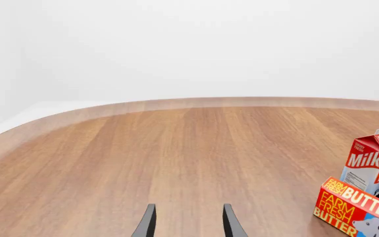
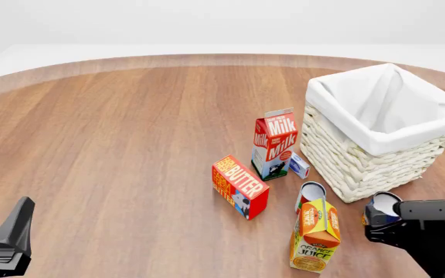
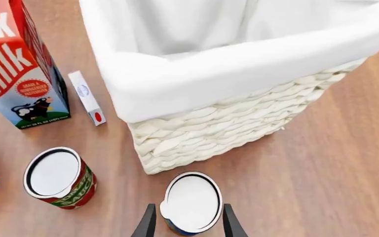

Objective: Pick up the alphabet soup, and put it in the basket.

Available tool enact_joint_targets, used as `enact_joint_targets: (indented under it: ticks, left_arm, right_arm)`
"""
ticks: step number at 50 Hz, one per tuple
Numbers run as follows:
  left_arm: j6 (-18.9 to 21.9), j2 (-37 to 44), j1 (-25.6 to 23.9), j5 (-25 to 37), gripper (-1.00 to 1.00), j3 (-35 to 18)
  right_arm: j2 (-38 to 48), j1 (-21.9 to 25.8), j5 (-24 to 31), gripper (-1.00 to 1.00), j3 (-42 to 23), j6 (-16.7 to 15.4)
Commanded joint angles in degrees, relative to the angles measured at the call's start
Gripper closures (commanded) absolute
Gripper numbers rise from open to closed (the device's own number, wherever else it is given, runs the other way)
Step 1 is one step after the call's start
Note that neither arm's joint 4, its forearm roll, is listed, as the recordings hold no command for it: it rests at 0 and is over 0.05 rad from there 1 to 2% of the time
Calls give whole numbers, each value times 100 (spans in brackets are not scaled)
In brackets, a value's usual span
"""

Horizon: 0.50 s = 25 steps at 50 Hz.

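Note:
The alphabet soup [image 3: 191, 201] is a small can with a pale top and a blue side, standing on the table just in front of the basket's near corner, also seen as the can [image 2: 382, 207] in the front view. My right gripper [image 3: 188, 210] is open, one finger on each side of the can, apart from it. The woven basket [image 2: 361, 159] with its white cloth lining stands at the right, its wall [image 3: 229, 123] close beyond the can. My left gripper [image 1: 187, 210] is open and holds nothing, low at the near left [image 2: 10, 234].
A red-labelled can [image 2: 312, 194] stands left of the soup. An orange juice carton [image 2: 315, 234] is nearer still. A milk carton [image 2: 274, 145], a butter box [image 2: 240, 186] and a small white box [image 2: 299, 165] sit left of the basket.

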<state>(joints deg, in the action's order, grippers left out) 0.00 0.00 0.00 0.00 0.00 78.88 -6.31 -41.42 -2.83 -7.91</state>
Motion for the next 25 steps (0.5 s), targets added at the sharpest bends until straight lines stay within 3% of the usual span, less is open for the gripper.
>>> enact_joint_targets:
  ticks: [1,25]
  left_arm:
    - [0,0,0,0,-100,0]
    - [0,0,0,0,-100,0]
  right_arm:
    - [446,4,-329,-100,-31,11]
    - [1499,-57,-1176,-100,-22,70]
